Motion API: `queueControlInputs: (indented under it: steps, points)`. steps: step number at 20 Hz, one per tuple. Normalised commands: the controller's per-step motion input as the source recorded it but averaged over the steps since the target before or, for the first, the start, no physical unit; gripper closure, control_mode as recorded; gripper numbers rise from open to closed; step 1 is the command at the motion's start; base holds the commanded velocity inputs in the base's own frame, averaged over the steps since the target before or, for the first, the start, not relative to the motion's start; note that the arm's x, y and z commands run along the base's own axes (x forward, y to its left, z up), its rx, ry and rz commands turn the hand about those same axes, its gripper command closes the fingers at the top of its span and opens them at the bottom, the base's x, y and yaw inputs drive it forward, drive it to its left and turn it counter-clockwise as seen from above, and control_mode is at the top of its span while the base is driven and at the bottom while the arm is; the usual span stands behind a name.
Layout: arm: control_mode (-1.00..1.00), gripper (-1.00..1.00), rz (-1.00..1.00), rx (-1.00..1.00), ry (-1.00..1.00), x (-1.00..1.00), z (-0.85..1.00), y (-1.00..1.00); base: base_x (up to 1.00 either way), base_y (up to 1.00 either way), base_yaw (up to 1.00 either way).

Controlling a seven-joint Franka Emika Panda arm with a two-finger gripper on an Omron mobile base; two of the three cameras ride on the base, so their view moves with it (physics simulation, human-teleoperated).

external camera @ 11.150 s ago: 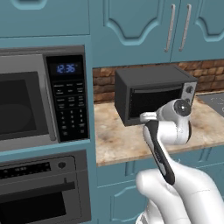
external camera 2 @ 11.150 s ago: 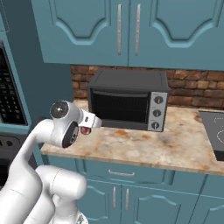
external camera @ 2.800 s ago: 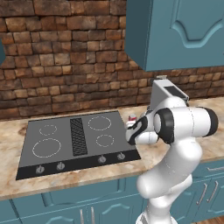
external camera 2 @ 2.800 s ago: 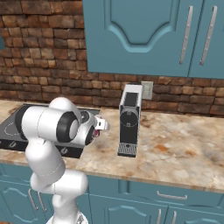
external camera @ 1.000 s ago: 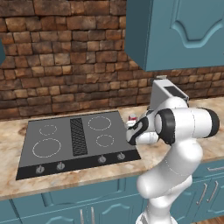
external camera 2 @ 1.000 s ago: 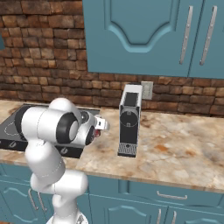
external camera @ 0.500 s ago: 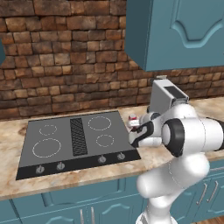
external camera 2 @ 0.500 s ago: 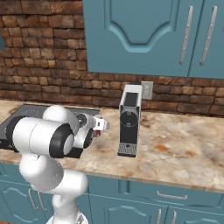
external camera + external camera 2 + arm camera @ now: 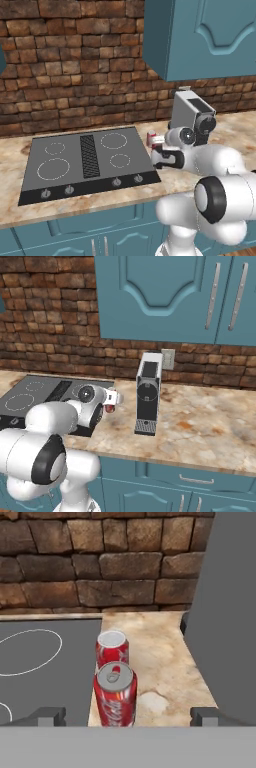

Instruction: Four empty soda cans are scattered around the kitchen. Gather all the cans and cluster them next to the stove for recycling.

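Observation:
Two red soda cans stand upright on the counter just right of the stove (image 9: 45, 667), one behind the other. The near can (image 9: 115, 694) sits between my fingertips (image 9: 47, 716), and neither fingertip touches it. The far can (image 9: 112, 648) is a little beyond it. My gripper (image 9: 127, 717) is open wide and holds nothing. In the left base view, the gripper (image 9: 157, 159) hovers at the right edge of the stove (image 9: 90, 155), with one can (image 9: 151, 139) just behind it. In the right base view, the gripper (image 9: 113, 399) is beside the stove (image 9: 35, 396).
A grey coffee machine (image 9: 192, 112) (image 9: 148, 391) stands on the counter right of the cans, close to my hand (image 9: 230, 612). A brick wall runs behind. Blue cabinets hang above. Bare marble counter (image 9: 210, 421) stretches to the right.
My fingers have spread a little wider around the near can. The arm's elbow has swung lower and to the right, and the hand has stayed by the cans.

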Motion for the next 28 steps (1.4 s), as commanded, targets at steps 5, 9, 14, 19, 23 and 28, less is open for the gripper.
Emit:
queueControlInputs:
  steps: [5,9,14,19,23,28]
  points:
    - [-1.00,-1.00,0.00,0.00,0.06,-0.40,0.46,0.00,0.00,0.00,0.00]
    - [-1.00,-1.00,0.00,0.00,0.09,-0.40,0.41,0.00,0.00,0.00,0.00]
    - [-1.00,-1.00,0.00,0.00,0.14,-0.42,0.27,0.00,0.00,0.00,0.00]
    - [-1.00,-1.00,0.00,0.00,0.18,-0.44,0.05,0.00,0.00,0.00,0.00]
    - [-1.00,-1.00,0.00,0.00,0.16,-0.28,0.00,0.00,0.00,0.00,0.00]
    - [-1.00,-1.00,0.00,0.00,0.18,-0.22,0.01,0.00,0.00,0.00,0.00]
